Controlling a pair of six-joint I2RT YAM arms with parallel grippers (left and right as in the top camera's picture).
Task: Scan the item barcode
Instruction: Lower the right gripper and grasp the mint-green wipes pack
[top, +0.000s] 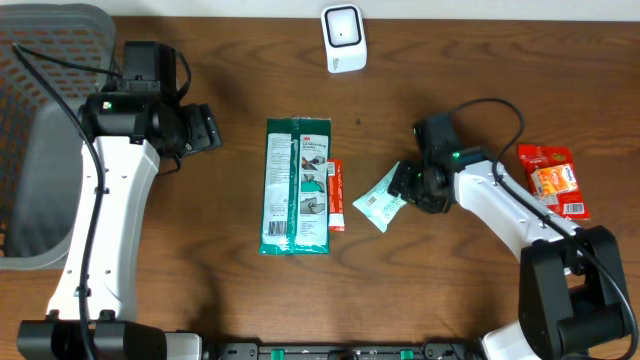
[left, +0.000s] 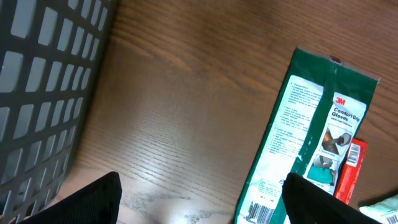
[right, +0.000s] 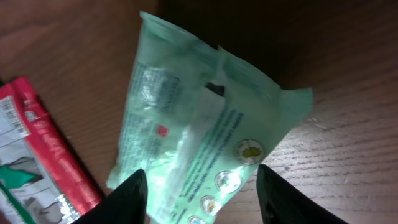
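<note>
- The right hand (right: 198, 196) has a finger on each side of the pale green pouch (right: 193, 118); I cannot tell whether they pinch it.
- The pouch lies on the table (top: 230, 290), at 3 o'clock from the green glove pack (top: 296, 185).
- The white scanner (top: 343, 38) stands at the table's 12 o'clock edge.
- The left hand (left: 202, 199), at 9 o'clock, is spread wide and holds nothing.

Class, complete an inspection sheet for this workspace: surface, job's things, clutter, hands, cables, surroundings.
Surface: brown wooden table.
Job's things: white scanner at the far edge; wipes at the right hand.
Clutter: green glove pack, red pack beside it; orange pack far right.
Hands: left hand open, empty; right hand astride the wipes, grip unclear.
Cables: black cables along both arms.
Surroundings: grey basket at left.
</note>
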